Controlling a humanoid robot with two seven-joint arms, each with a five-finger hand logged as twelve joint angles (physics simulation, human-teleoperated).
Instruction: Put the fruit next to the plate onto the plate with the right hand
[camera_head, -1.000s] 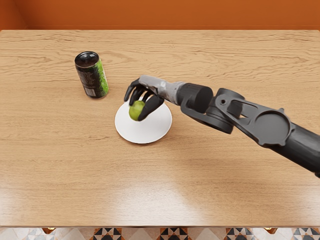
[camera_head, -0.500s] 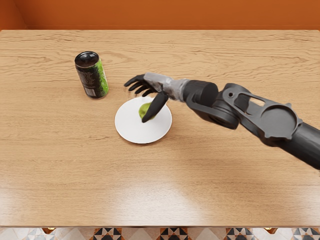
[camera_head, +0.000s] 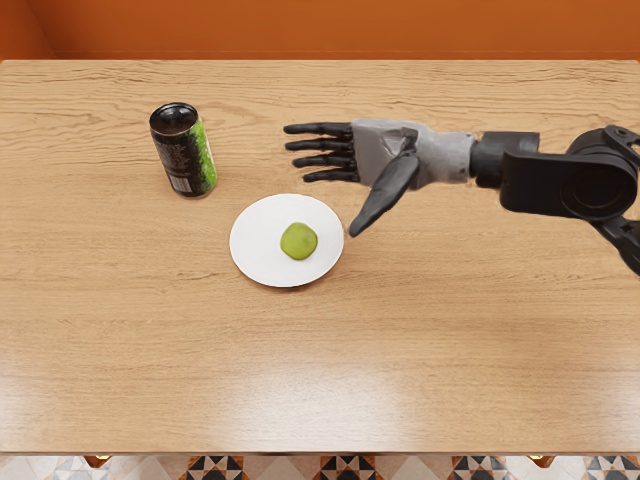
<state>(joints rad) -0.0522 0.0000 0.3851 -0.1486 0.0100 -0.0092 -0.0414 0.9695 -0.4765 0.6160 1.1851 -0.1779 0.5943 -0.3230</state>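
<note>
A small green fruit (camera_head: 298, 241) lies on the white plate (camera_head: 260, 257), a little right of the plate's middle. My right hand (camera_head: 335, 175) hovers above the table just up and right of the plate, clear of the fruit. Its fingers (camera_head: 310, 146) are stretched out flat toward the left and the thumb points down toward the plate's right rim; it holds nothing. The right arm (camera_head: 560, 180) runs in from the right edge. No left arm shows.
A black and green drink can (camera_head: 184, 149) stands upright to the upper left of the plate, a short way from the fingertips. The wooden table (camera_head: 320, 360) stretches wide around them; an orange wall runs behind its far edge.
The right hand let go of the fruit, which now rests on the plate. The hand spread open and drew back up and to the right, away from the plate.
</note>
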